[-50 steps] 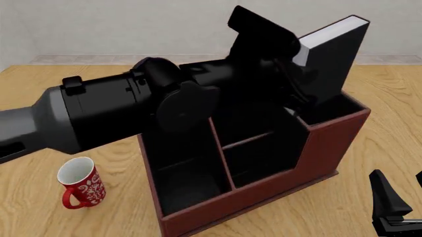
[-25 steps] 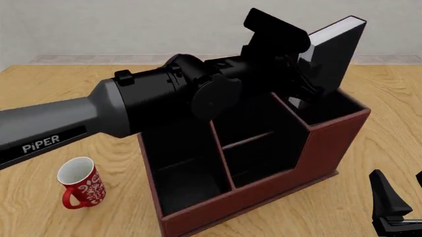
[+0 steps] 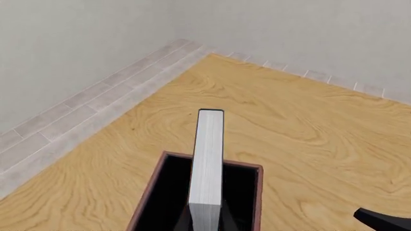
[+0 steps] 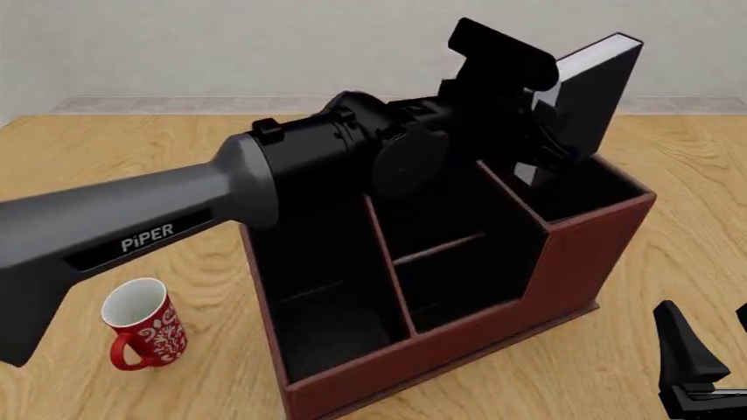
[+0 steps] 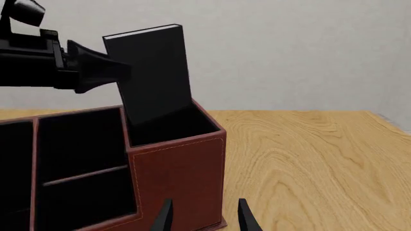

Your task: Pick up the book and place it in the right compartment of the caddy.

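Observation:
The black book with white page edges stands tilted, its lower end inside the right compartment of the reddish-brown caddy. My left gripper reaches over the caddy and is shut on the book's upper half. In the right wrist view one left finger presses on the cover of the book above the compartment. The left wrist view looks along the book's page edge into the compartment. My right gripper is open and empty, low beside the caddy's right end.
A red-and-white patterned mug stands on the wooden table left of the caddy. The caddy's middle sections and left section hold nothing. A grey wall and tiled floor strip lie beyond the table's far edge.
My left arm has reached further forward and right over the caddy. The book has turned slightly more upright with its lower end in the right compartment. The right arm has not moved.

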